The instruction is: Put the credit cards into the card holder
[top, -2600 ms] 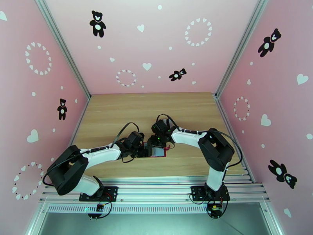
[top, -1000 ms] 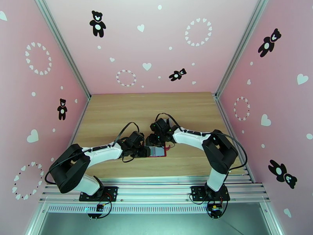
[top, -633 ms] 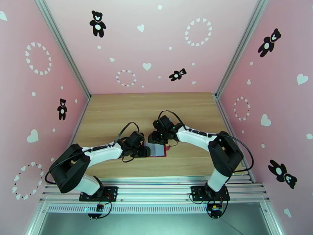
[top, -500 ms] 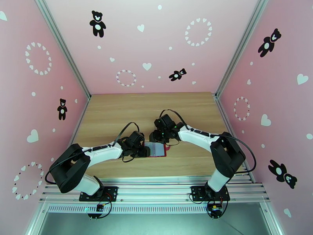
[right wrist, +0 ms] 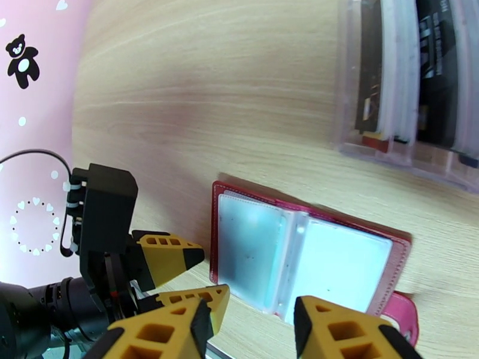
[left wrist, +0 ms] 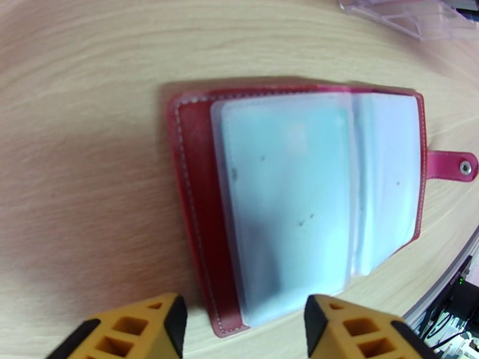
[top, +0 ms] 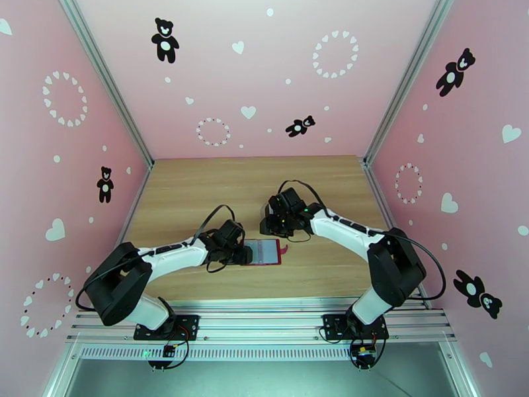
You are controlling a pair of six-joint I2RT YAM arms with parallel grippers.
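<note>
The card holder (top: 266, 251) lies open on the table, dark red with a snap tab (left wrist: 458, 167) and clear inner sleeves. A teal credit card (left wrist: 281, 198) sits inside its left sleeve. More credit cards, black (right wrist: 434, 61) and pale (right wrist: 398, 67), stand in a clear slotted rack (right wrist: 359, 85) beyond the holder. My left gripper (left wrist: 239, 315) is open, its tips on either side of the holder's near corner. My right gripper (right wrist: 248, 318) is open and empty, above and behind the holder (right wrist: 302, 258).
The clear rack (left wrist: 413, 13) stands just past the holder's far edge. Bare wooden table (top: 198, 186) stretches to the back and left. Pink walls (top: 59, 160) close in the sides and back. A metal rail (top: 264, 312) runs along the near edge.
My right arm has drawn back and to the right, off the holder, which now lies uncovered. The left gripper has stayed at the holder's left edge, its jaws slightly narrower.
</note>
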